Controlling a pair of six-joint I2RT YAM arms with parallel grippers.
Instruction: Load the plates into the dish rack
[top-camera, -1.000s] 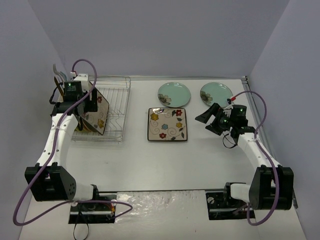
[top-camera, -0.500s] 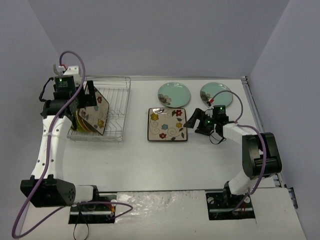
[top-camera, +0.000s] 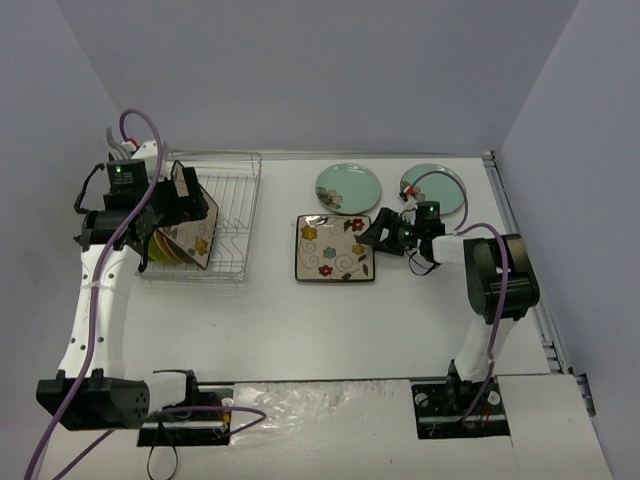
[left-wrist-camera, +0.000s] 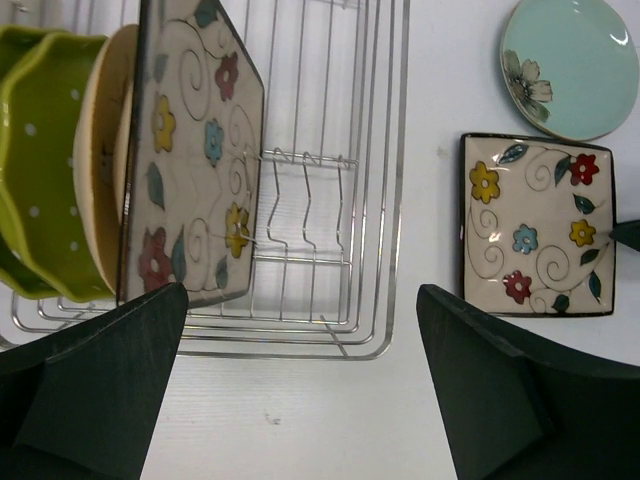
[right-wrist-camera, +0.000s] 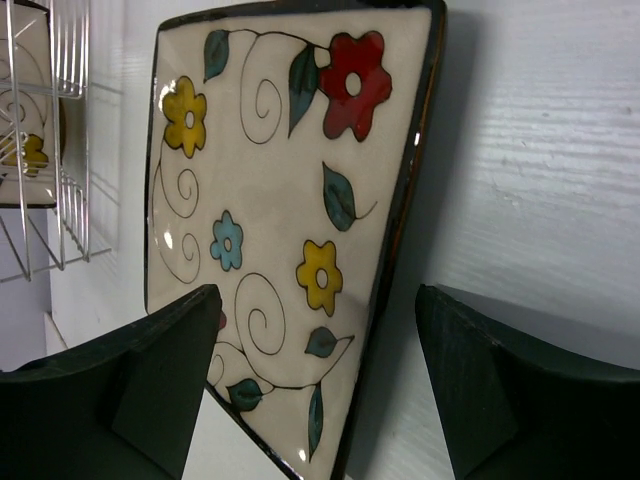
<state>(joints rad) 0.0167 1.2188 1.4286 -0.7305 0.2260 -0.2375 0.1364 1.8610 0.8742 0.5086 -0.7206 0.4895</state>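
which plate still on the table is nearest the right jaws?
The square floral plate: the right jaws stand open at its right edge. The two teal round plates lie farther back.

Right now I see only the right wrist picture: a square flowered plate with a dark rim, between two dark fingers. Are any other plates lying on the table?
Observer: Yes, two. A pale teal round plate lies flat behind that square dark-rimmed floral plate, and a second pale teal round plate lies nearer the right arm.
Operator: And the wire thing at my left edge?
Observer: A silver wire dish rack. A second square floral plate stands on edge in it, beside a cream round plate and lime-green dotted plates.
Operator: What about the other arm?
Observer: The left arm's fingers hang open above the rack, holding nothing.
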